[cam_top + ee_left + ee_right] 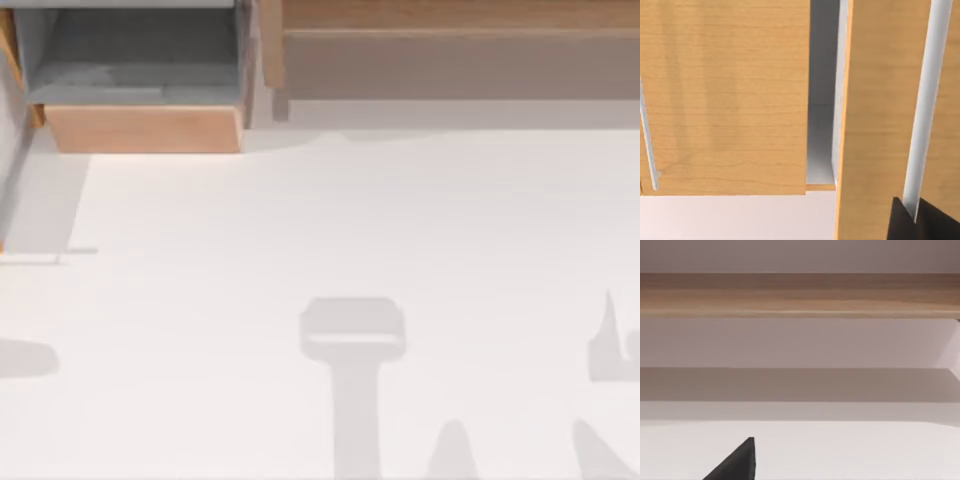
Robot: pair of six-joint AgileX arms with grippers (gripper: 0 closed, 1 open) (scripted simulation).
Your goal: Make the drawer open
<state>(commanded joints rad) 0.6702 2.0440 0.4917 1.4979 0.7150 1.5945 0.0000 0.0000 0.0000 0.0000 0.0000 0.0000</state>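
Observation:
The drawer (9, 50) is a thin orange-brown sliver at the top view's far left edge. In the left wrist view its wooden face (880, 100) stands close in front of me, with a long white handle (924, 100) running down it. My left gripper (914, 222) sits at the end of that handle, a dark finger on either side of the bar, shut on it. A gray gap (822, 100) separates this face from the neighbouring front. My right gripper (740, 462) hangs over the white table, facing the shelf.
A wide gray-lined compartment (140, 60) with a pale tan front (145, 128) stands pulled out at the back left. A long wooden shelf (450, 20) spans the back right. The white table (350, 220) carries arm shadows near its front.

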